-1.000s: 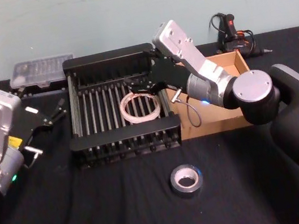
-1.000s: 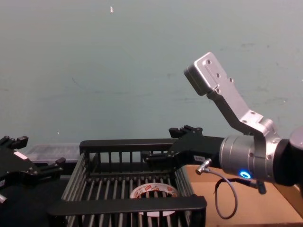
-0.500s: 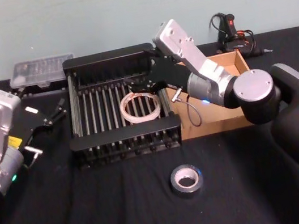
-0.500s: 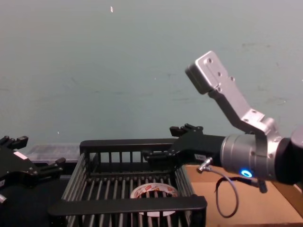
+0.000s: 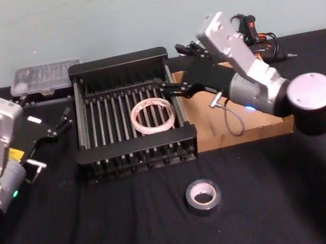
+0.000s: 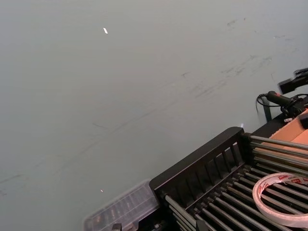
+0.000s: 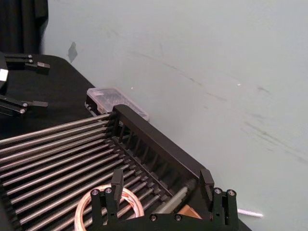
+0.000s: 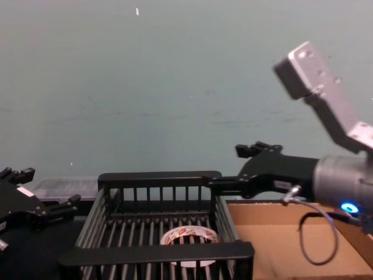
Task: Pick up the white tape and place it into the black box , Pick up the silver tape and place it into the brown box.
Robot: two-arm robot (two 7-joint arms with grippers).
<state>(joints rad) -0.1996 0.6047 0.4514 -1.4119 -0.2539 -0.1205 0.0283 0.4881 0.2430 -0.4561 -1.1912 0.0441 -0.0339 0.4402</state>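
The head view looks down from above on the whole table; the chest view looks low and forward, near the black box point(image 8: 157, 251). Both wrist views share this box.

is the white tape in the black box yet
Yes. The white tape lies flat on the black box floor bars; the open right gripper is empty above the box's right rim.

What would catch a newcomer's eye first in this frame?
The right pincer, open and empty, hangs over the right rim of the black box, where the white tape lies flat on the bars. The silver tape sits alone on the black cloth in front, outside the brown box. The left pincer idles left of the black box.
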